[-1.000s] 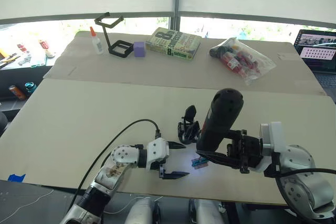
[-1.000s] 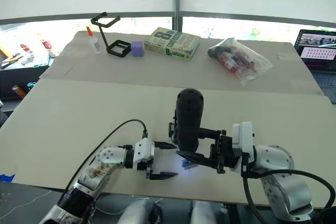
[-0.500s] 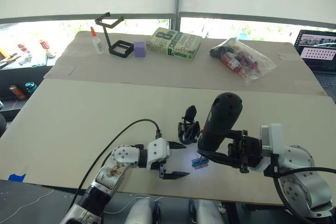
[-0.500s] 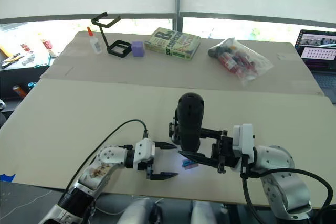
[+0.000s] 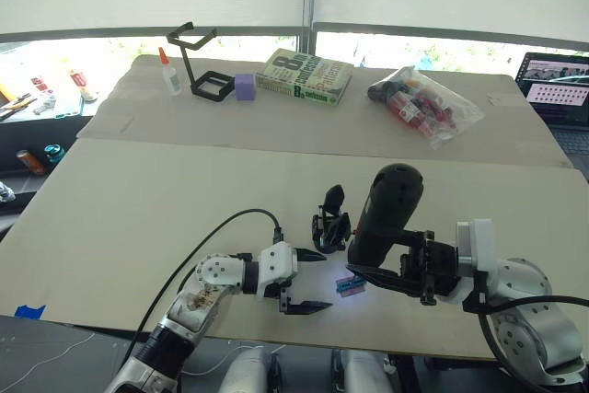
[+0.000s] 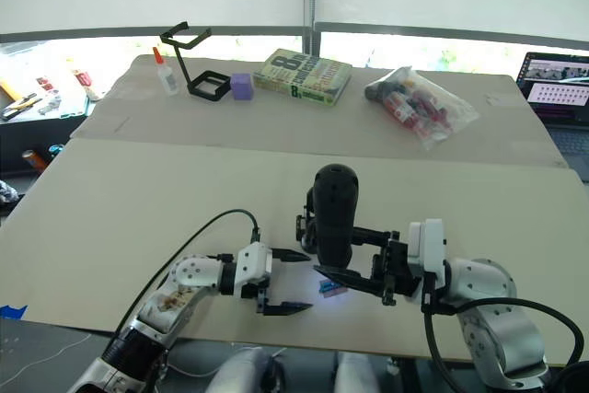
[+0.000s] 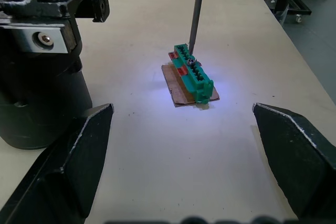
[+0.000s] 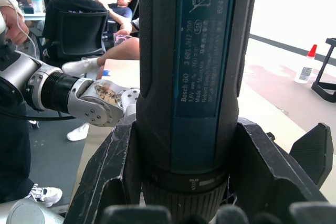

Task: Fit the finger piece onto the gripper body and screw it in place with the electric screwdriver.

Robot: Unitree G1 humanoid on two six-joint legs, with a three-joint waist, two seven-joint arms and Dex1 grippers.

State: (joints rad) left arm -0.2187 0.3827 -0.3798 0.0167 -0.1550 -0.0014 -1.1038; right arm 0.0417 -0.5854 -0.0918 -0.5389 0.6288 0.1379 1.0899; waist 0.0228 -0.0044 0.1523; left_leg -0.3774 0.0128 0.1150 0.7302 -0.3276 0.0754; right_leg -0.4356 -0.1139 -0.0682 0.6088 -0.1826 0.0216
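Nearest, the left tool [image 5: 306, 280] rests on the pale table [image 5: 138, 209] with its two black fingers spread wide, holding nothing. Just beside it lies a small green block on a brown card [image 7: 193, 76], lit by a bluish glow, with the thin metal bit touching its top. The right tool [image 5: 391, 269] is clamped around the thick black cylindrical electric screwdriver [image 5: 385, 211], held upright. Just behind stands the small chunky black gripper body [image 5: 329, 221]. Far back are a black wire-frame stand [image 5: 198, 62], a green-covered book [image 5: 304, 75] and a clear plastic bag of small items [image 5: 423, 101].
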